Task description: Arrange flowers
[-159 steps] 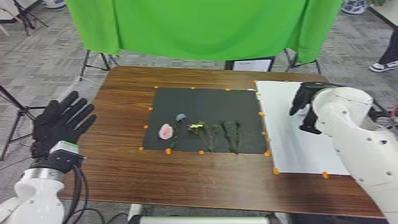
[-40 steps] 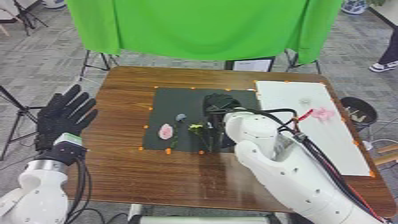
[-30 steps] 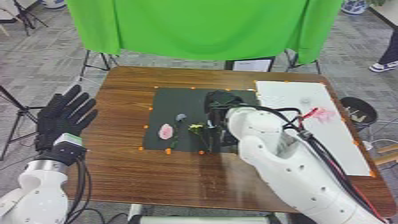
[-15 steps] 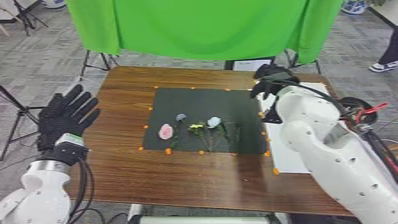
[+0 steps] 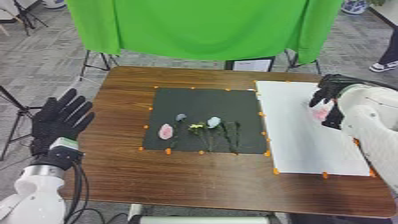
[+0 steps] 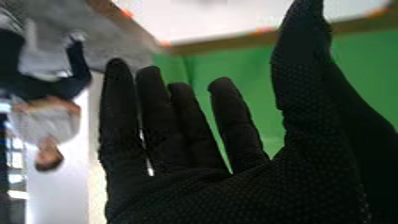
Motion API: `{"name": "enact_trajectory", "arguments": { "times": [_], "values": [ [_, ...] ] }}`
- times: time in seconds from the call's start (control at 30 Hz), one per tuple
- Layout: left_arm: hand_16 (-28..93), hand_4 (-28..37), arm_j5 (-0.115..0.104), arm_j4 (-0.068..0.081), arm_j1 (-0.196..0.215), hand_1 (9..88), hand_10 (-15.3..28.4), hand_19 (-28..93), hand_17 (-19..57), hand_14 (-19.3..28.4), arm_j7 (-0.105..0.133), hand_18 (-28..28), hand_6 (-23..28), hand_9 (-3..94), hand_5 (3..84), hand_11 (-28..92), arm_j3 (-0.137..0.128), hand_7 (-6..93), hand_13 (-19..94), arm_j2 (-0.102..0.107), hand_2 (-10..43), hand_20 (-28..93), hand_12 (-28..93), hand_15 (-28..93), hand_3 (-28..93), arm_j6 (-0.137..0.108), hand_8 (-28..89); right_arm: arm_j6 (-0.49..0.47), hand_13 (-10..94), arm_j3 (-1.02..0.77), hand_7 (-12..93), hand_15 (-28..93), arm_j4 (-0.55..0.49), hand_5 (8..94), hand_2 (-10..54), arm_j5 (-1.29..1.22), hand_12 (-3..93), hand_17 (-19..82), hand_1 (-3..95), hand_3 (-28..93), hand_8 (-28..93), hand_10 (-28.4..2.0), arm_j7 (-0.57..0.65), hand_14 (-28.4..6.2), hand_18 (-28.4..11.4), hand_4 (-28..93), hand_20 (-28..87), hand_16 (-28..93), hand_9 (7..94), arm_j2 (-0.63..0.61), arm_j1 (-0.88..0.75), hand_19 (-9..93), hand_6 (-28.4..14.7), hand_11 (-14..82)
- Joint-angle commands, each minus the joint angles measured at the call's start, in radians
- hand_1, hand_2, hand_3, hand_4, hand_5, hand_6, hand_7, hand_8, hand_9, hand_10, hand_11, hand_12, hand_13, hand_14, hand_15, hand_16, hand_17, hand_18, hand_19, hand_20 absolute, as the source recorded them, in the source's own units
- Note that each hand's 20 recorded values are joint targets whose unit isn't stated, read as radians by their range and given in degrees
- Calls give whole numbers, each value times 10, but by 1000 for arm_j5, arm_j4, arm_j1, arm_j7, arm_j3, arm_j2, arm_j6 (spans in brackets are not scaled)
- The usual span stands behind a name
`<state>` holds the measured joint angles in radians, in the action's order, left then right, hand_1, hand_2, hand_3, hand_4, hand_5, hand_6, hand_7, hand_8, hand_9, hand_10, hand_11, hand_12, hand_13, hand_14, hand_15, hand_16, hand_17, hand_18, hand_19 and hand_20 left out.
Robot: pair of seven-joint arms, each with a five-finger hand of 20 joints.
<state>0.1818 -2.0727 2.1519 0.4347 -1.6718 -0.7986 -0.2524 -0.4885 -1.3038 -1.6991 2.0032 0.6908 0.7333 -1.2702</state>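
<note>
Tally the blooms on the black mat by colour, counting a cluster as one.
Pink bloom: 1
Yellow cluster: 1
Dusky blue bloom: 1
Pale bluish-white bloom: 1
Total: 4 on the black mat

Brown wood table [image 5: 169,177] — glossy; black sheet [image 5: 209,102] — matt; green cloth [image 5: 204,30] — matt, folded.
</note>
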Motion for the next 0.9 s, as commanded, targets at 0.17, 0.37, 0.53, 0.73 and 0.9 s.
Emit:
{"name": "enact_trajectory", "arguments": {
  "times": [0.17,0.37,0.53,0.73,0.9],
  "values": [
    [-47,-283,-14,-10,-24,278,159,325,-74,162,8,153,93,337,423,195,12,116,221,4,119,102,140,330,711,15,-67,-51,405,-8,138,265,44,376,-95,6,123,231,407,792,-111,-157,-61,-144,-204,-282,214,162,373,-19,-34,605,-73,102],
    [-47,-283,-8,-8,-35,278,160,324,-74,163,2,153,93,335,422,194,21,116,220,3,120,102,140,329,710,18,-67,-114,454,55,152,311,109,378,-95,-3,120,247,402,788,-119,-148,-60,-138,-200,-283,226,161,377,10,31,626,-60,104],
    [-46,-283,4,-7,-42,278,161,324,-74,163,-1,153,93,337,421,195,27,114,220,5,120,102,141,329,710,15,-66,-140,454,84,158,315,151,376,-95,-18,115,250,409,790,-122,-143,-34,-138,-202,-282,237,151,371,28,64,644,-58,106],
    [-47,-283,6,-7,-39,278,159,324,-74,163,-5,152,94,337,422,197,23,114,219,3,120,102,140,328,710,13,-66,-66,459,84,165,326,141,383,-95,12,115,259,429,801,-126,-150,-42,-137,-204,-281,243,147,380,16,30,664,-60,117],
    [-46,-283,6,-4,-40,277,159,324,-74,163,-16,152,94,336,422,196,23,114,219,-1,121,102,140,329,710,13,-66,50,626,98,221,276,138,518,-95,41,156,392,553,741,-148,-124,-38,-74,-134,-282,202,234,593,13,-6,658,-26,195]
  ]
}}
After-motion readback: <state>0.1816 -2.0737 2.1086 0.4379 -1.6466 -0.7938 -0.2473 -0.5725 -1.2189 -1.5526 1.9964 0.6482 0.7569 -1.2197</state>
